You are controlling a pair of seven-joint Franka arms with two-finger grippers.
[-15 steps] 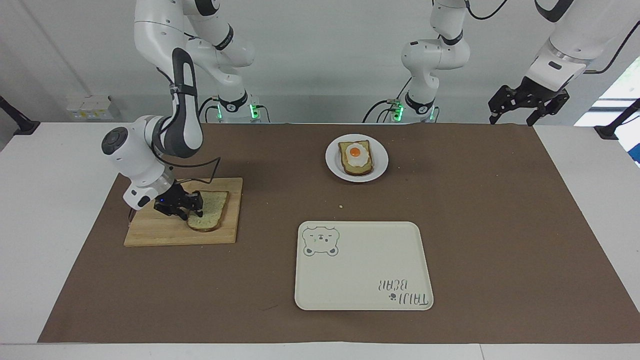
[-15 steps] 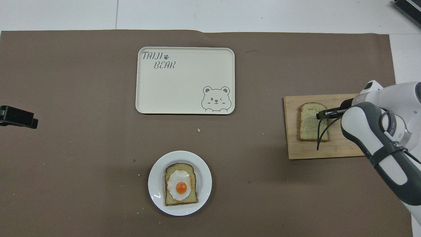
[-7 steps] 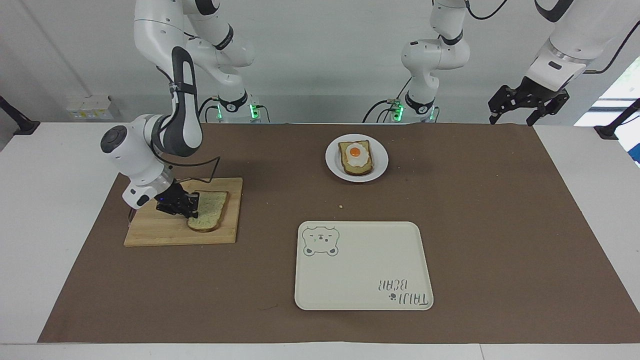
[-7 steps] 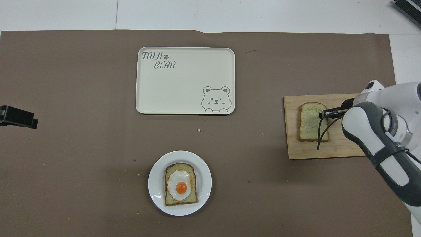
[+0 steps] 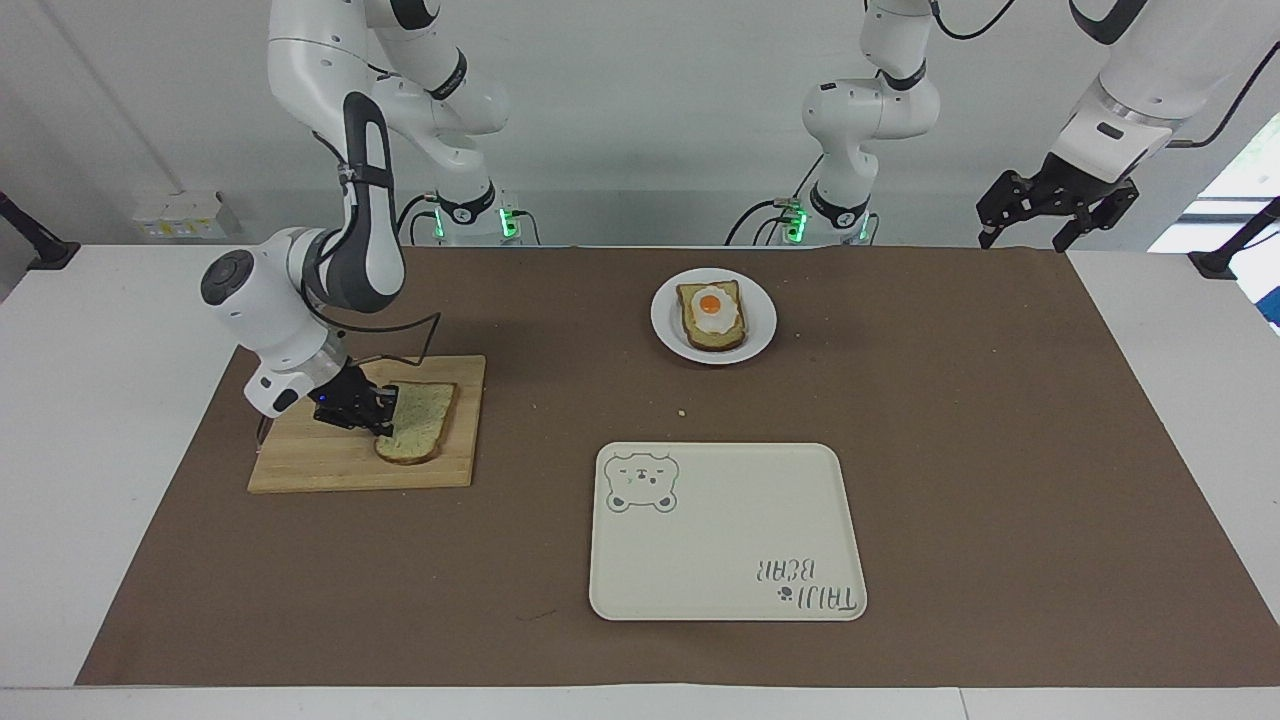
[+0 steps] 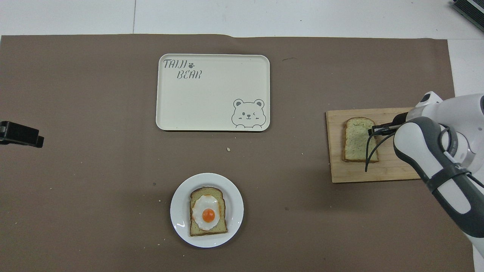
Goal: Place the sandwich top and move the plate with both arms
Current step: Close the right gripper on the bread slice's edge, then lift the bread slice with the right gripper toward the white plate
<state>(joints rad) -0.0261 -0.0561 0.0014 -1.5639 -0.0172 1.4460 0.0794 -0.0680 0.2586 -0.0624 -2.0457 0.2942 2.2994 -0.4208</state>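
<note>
The sandwich top (image 5: 420, 420), a plain pale slice with brown crust, lies on a wooden cutting board (image 5: 330, 465) at the right arm's end of the table. It also shows in the overhead view (image 6: 355, 139). My right gripper (image 5: 378, 412) is low on the slice's edge, shut on it. The gripper's tip shows from above (image 6: 372, 130). The small white plate (image 5: 762, 318) holds a toast slice with a fried egg (image 5: 712, 312). My left gripper (image 5: 1055, 215) waits open, high over the table's edge at the left arm's end.
A cream rectangular tray (image 5: 725, 530) with a bear drawing lies farther from the robots than the plate, and shows in the overhead view (image 6: 211, 94). A brown mat (image 5: 1000, 450) covers the table. A few crumbs lie between plate and tray.
My right gripper has closed on the slice's edge. The slice's gripped edge has barely moved. The left arm has barely moved.
</note>
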